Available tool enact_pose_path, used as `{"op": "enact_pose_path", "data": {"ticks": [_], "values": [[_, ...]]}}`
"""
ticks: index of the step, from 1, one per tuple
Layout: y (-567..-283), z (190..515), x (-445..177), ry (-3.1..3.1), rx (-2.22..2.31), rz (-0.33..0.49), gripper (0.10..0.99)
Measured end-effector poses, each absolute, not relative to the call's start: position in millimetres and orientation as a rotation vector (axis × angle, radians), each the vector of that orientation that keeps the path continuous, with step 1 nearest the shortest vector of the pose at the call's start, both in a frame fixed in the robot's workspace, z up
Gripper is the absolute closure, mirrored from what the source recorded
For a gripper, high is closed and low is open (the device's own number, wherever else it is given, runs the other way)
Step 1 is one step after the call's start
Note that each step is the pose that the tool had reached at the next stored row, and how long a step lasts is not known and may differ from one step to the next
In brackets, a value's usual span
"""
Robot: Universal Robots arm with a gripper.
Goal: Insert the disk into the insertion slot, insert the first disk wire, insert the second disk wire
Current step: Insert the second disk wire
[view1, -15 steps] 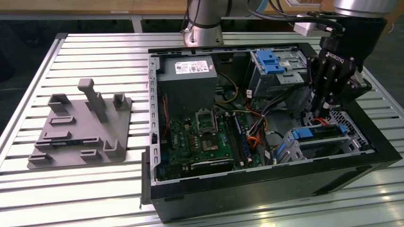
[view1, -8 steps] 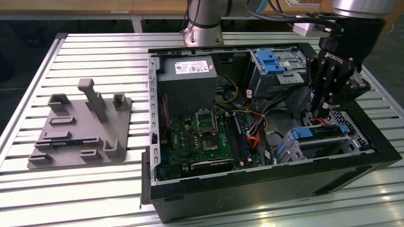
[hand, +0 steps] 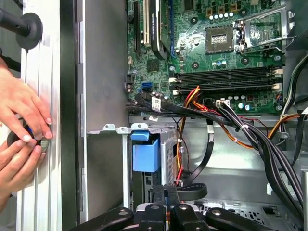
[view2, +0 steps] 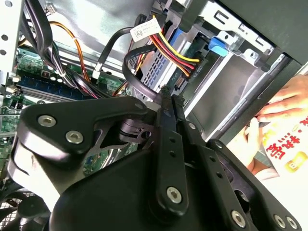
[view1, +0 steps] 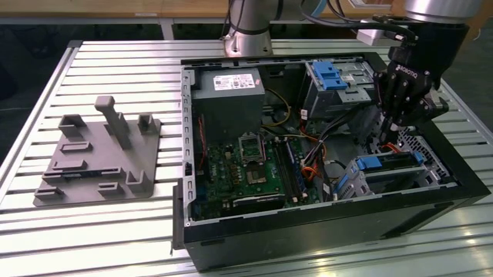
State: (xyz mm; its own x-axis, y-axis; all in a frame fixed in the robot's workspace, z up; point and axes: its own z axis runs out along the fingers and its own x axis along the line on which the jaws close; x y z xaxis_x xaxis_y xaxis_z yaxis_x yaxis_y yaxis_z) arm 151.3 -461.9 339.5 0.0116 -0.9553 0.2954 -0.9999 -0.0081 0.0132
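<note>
Gripper (view1: 396, 124) closely hemmed: black and red-yellow cable bundle (view2: 166, 45) loops just ahead, grey drive bay (view2: 226, 86) beside it. Clear room over the motherboard (view1: 246, 167) opposite. A person's hands (hand: 24, 120) lie beyond the case wall (hand: 103, 72).

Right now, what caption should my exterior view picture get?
Robot gripper reaches into the open computer case, near the blue-framed disk.

Resting on slatted silver metal table (view1: 115, 57), grey moulded plastic fixture plate (view1: 100, 167), toward the exterior view's left of green motherboard (view1: 239, 167).
</note>
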Motion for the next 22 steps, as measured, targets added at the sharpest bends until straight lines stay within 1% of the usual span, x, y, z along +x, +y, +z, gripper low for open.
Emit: {"op": "enact_pose_path", "data": {"ticks": [8, 9, 11, 12, 14, 22], "values": [[-461.9, 339.1, 151.3, -2.045, 2.065, 0.298, 0.933], [-461.9, 339.1, 151.3, -2.045, 2.065, 0.298, 0.875], [-461.9, 339.0, 151.1, -2.045, 2.066, 0.298, 0.875], [-461.9, 339.0, 151.0, -2.045, 2.066, 0.298, 0.812], [-462.0, 338.7, 150.1, -2.048, 2.068, 0.299, 0.812], [-464.2, 338.5, 149.6, -2.085, 2.096, 0.26, 0.812]]}}
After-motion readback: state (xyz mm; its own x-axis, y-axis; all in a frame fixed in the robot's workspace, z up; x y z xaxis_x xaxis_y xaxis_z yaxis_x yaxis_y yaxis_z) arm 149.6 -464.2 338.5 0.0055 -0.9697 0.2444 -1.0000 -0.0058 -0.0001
